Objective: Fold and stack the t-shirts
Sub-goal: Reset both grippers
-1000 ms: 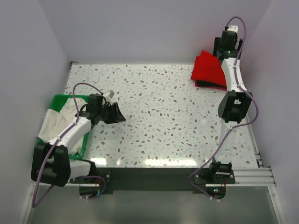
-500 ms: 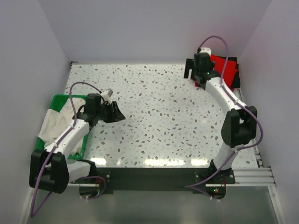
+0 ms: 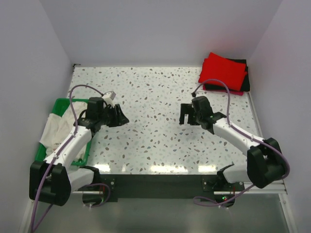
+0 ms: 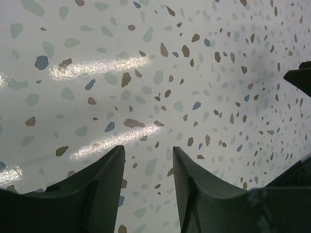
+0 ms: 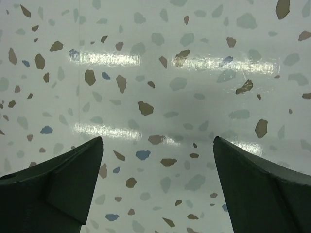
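A folded bright red t-shirt [image 3: 222,72] lies on top of folded black t-shirts [image 3: 244,83] at the table's far right corner. A white t-shirt [image 3: 59,127] lies crumpled in the green basket [image 3: 61,103] at the left. My left gripper [image 3: 120,118] hangs over the table just right of the basket, open and empty; in the left wrist view [image 4: 147,153] only speckled table shows between its fingers. My right gripper [image 3: 185,114] is over the table's middle, wide open and empty; the right wrist view [image 5: 158,141] shows bare table under it.
The speckled table [image 3: 155,107] is walled in at the back and on both sides. The green basket stands at the left edge. The left wrist view catches a dark part [image 4: 300,80] of the other arm at its right edge.
My right arm has swung away from the red t-shirt stack at the far right corner, down and left to the table's middle. My left gripper has barely moved.
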You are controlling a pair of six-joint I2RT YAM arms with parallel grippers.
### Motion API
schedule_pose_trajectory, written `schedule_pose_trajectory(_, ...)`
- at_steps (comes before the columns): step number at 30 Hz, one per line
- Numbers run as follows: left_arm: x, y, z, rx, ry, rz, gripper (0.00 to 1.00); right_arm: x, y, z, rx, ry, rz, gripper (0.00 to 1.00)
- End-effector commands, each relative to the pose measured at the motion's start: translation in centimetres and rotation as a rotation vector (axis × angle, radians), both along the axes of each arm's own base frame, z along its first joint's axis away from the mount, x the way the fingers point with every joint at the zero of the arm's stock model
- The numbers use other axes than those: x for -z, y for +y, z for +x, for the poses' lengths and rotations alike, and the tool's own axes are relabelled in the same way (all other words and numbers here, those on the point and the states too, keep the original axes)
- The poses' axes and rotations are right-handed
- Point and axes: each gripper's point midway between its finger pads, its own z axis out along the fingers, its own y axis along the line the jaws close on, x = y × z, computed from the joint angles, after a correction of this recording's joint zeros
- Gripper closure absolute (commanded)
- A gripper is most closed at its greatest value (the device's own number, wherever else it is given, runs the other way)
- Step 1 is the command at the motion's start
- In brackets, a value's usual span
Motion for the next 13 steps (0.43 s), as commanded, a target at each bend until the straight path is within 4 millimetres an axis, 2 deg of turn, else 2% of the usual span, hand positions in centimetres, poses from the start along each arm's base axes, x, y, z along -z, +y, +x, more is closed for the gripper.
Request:
schedule_pose_trajectory(1,-0.7,0.4,0.4,-0.001,-0.047,0.023,0.51,-2.8,1.4,-0.8,-0.009,-0.068,0.147,0.01)
schedule_pose_trajectory(7,-0.2,0.4,0.5,-0.002,-0.029,0.026,0.51,-3.0,-0.3,-2.1,0.004,-0.039,0.068,0.01)
schedule_pose_trajectory(13,-0.2,0.5,0.5,-0.009,-0.029,0.032,0.51,-3.3,0.0,-1.9,0.001,-0.06,0.088,0.01)
